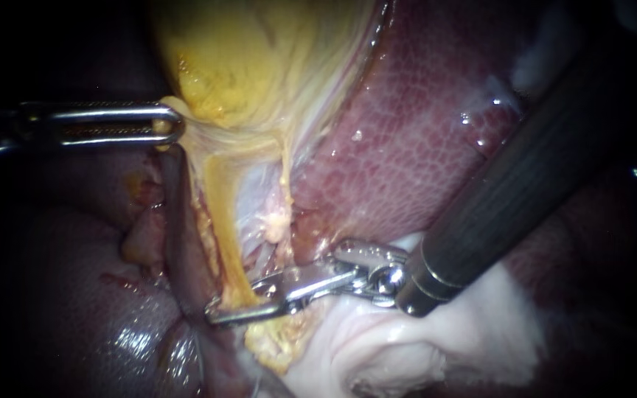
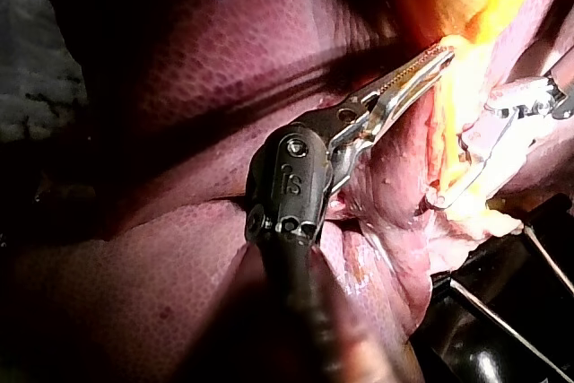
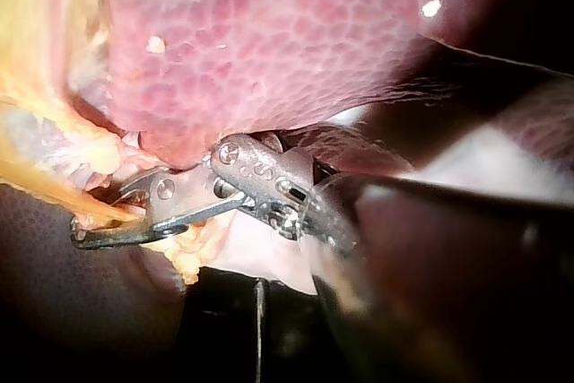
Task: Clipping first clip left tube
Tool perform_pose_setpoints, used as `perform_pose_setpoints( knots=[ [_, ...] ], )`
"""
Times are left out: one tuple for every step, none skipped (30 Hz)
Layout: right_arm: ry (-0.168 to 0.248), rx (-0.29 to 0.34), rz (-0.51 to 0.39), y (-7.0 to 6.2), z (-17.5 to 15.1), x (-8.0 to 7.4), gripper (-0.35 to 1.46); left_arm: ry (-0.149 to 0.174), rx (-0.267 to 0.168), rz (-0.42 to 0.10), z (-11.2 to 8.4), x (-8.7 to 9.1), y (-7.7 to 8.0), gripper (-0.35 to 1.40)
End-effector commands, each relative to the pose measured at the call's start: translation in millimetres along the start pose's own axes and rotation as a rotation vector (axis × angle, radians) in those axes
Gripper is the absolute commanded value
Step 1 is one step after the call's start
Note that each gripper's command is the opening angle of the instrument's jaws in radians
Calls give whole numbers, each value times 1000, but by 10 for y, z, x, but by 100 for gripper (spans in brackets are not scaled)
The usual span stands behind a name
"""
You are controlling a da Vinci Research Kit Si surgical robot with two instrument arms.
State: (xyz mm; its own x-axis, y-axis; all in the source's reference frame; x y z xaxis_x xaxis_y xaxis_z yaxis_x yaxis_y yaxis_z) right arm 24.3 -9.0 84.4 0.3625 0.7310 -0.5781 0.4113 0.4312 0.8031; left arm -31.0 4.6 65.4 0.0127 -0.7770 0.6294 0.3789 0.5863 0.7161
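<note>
The yellow gallbladder hangs at the top of the endoscope view, against the dark red liver. My left instrument comes in from the left, its jaws shut on the pale tissue at the gallbladder's lower edge; in the left wrist view its toothed jaws lie together on that yellow tissue. A yellow tube, the left one, runs down from there. My right instrument reaches in from the upper right, with its jaws open and straddling this tube low down. A thinner pale tube runs to the right of it.
Pale white tissue lies under the right instrument's dark shaft. Glistening dark red liver fills the lower left. My right instrument's jaws also show beyond the left instrument in the left wrist view.
</note>
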Motion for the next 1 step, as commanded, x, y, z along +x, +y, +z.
perform_pose_setpoints(
  knots=[
    [-1, 1, 0, 0, -1, 0, -35, 0, 0, 0, 0, 0, 0, -35]
  ],
)
